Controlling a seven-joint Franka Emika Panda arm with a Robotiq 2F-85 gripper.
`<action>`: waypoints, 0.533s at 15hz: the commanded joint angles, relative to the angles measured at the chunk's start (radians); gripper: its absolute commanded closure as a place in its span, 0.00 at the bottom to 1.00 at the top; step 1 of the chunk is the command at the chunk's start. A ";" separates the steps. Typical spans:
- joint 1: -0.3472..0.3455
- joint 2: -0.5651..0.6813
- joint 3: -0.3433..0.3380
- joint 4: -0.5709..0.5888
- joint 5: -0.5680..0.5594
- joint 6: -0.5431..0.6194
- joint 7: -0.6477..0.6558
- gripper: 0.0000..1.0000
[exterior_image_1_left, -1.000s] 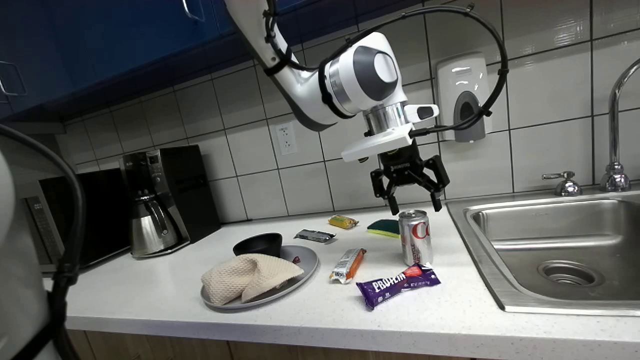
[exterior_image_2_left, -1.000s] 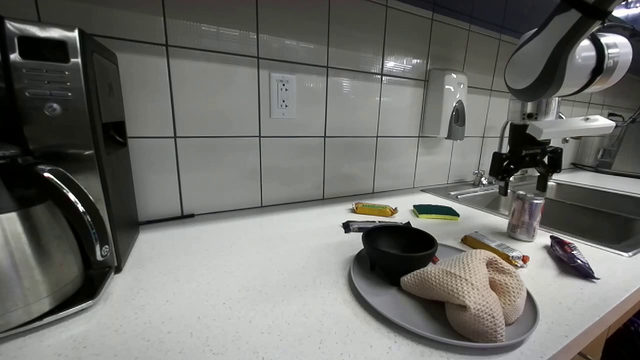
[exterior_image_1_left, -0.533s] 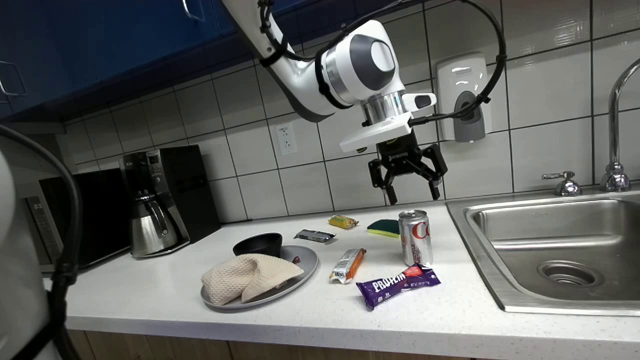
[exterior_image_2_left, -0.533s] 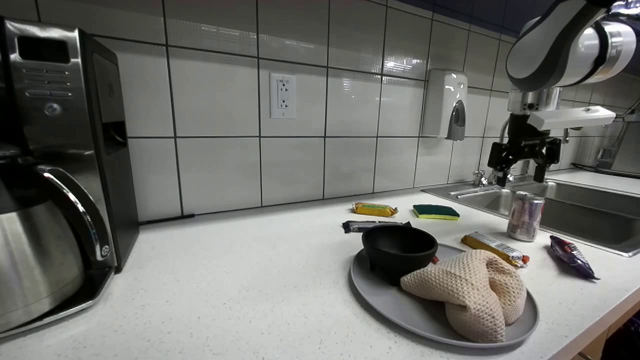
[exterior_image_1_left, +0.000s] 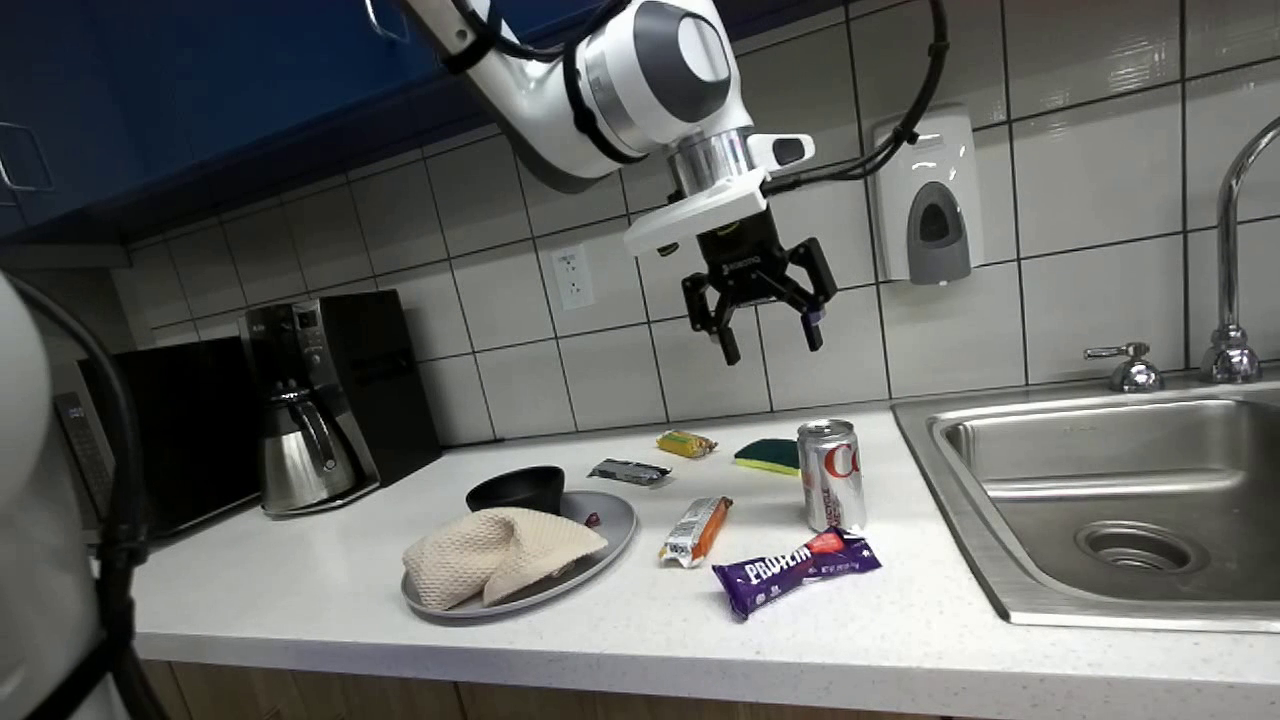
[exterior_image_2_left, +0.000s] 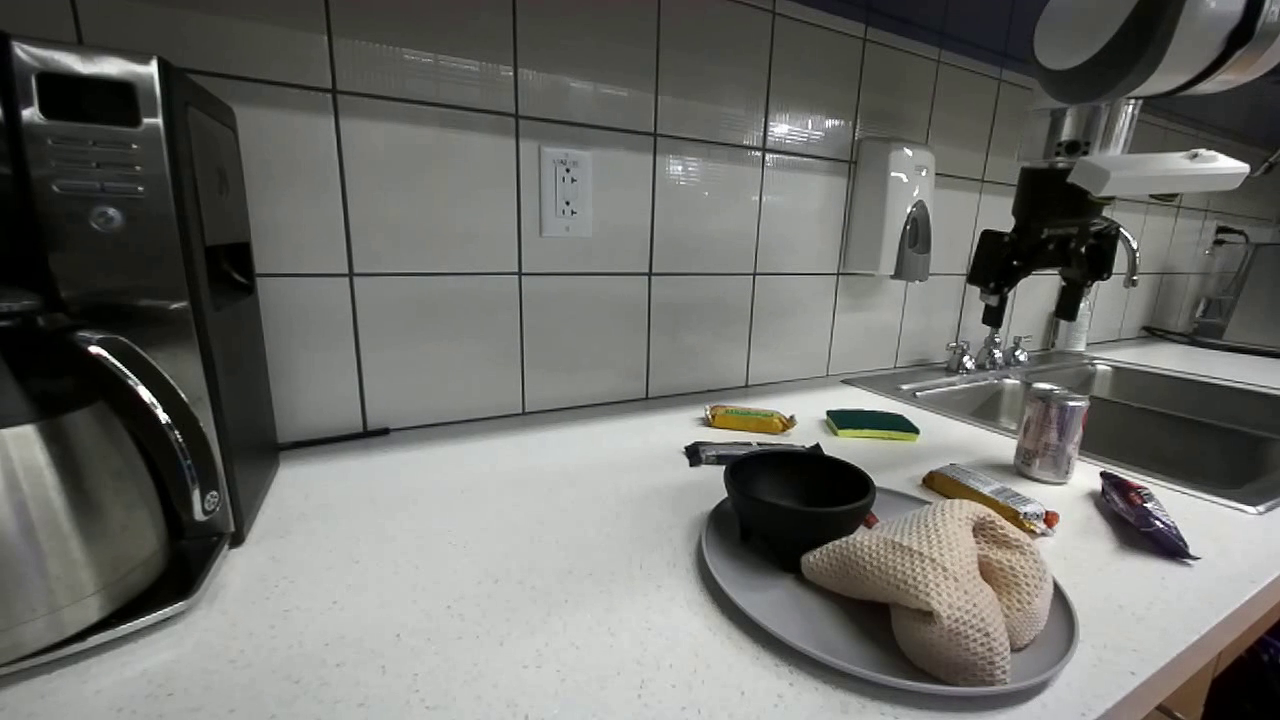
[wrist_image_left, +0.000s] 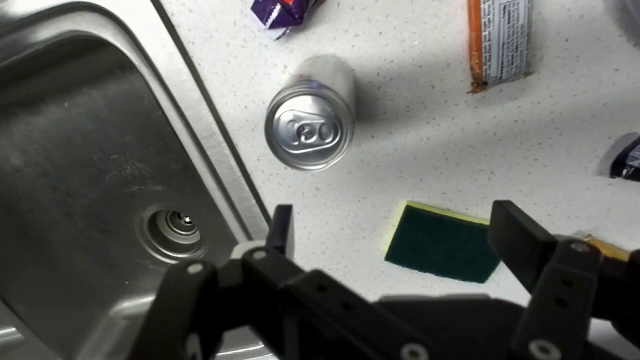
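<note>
1. The gripper is hanging over the counter, its fingers spreading wide apart; it is holding nothing and touching nothing.
2. The can is standing upright below the gripper, apart from the fingers. In the wrist view it is showing ahead of them, outside their gap.
3. The can's top is seeming unopened, so I am judging it rather heavy, but I am not being sure of this.
4. Its wall is probably smooth, thin and a little slippery; a hard squeeze could be denting it. The middle of its sides is offering the best hold, one finger on each side.
5. The sponge is lying flat below the gripper too; in the wrist view it is appearing between the fingers, one finger covering a bit of its edge.
6. I am expecting the sponge to be light, soft and not fragile; its opposite edges are suiting a pinch.
7. Below the gripper, the sink is lying on one side of the can, the orange bar on the opposite side.
</note>
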 joint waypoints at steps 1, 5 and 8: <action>0.016 -0.108 0.027 -0.067 0.037 -0.055 -0.026 0.00; 0.051 -0.161 0.052 -0.106 0.100 -0.089 -0.039 0.00; 0.084 -0.172 0.074 -0.117 0.138 -0.102 -0.049 0.00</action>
